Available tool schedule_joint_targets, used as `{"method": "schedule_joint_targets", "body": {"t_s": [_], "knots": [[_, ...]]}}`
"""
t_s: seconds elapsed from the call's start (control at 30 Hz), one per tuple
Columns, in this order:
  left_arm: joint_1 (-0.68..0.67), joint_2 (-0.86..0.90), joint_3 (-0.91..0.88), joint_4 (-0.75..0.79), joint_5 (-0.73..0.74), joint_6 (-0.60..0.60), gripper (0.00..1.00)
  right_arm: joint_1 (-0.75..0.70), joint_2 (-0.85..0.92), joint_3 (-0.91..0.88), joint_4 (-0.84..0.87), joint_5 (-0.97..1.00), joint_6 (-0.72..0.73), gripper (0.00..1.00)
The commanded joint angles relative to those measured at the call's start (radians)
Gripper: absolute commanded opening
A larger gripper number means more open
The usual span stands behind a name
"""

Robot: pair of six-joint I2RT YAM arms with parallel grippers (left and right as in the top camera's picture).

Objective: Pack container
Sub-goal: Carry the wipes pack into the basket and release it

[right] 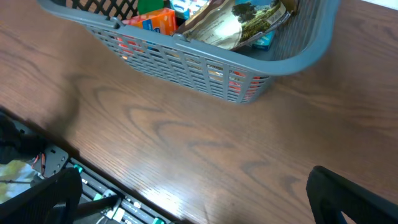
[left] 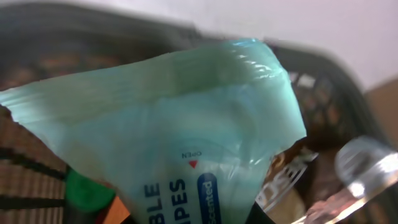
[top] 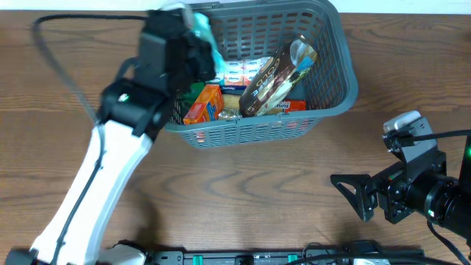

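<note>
Our left pincer point(top: 193, 35) grips the soft green wipes pack point(left: 186, 137) above the left end of the grey basket point(top: 335, 81), which sits at the back of the desk point(top: 243, 191). We should lower it past the rim, then let go gently. Our right pincer point(top: 355, 197) is wide open. The pack says "OPEN" and "Scented".

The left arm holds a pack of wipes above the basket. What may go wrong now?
1. The pack of wipes in the left gripper hangs near the basket's far left corner; released there, it might catch the rim or fall outside.
2. The brown bag stands tilted inside, so the pack may land on it and slide.
</note>
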Motion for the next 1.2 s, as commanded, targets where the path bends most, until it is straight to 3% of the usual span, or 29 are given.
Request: {"method": "schedule_joint_targets", "body": {"t_s": [0.0,0.03,0.07,0.1,0.27,0.5,0.77,1.17], "knots": [[-0.003,0.016,0.006,0.003,0.103,0.069,0.21,0.008,0.000,0.003,-0.002,-0.003,0.012,0.99],[-0.003,0.017,0.006,0.000,0.109,0.072,0.35,0.009,0.000,0.003,-0.002,-0.003,0.012,0.99],[-0.003,0.013,0.006,-0.002,0.110,0.081,0.80,0.009,0.000,0.003,-0.002,-0.003,0.012,0.99],[-0.002,0.004,0.006,-0.006,0.109,0.087,0.99,0.009,0.000,0.003,-0.002,-0.003,0.012,0.99],[0.001,-0.063,0.006,-0.049,0.097,0.195,0.99,0.008,0.000,0.003,-0.002,-0.003,0.012,0.99],[0.018,-0.135,0.006,-0.079,-0.120,0.217,0.98,0.008,0.000,0.003,-0.002,-0.003,0.011,0.99],[0.018,-0.136,0.006,-0.102,-0.115,0.216,0.99,0.009,0.000,0.003,-0.002,-0.003,0.012,0.99],[0.018,-0.137,0.006,-0.265,-0.104,0.209,0.99,0.009,0.000,0.003,-0.002,-0.003,0.012,0.99]]}}
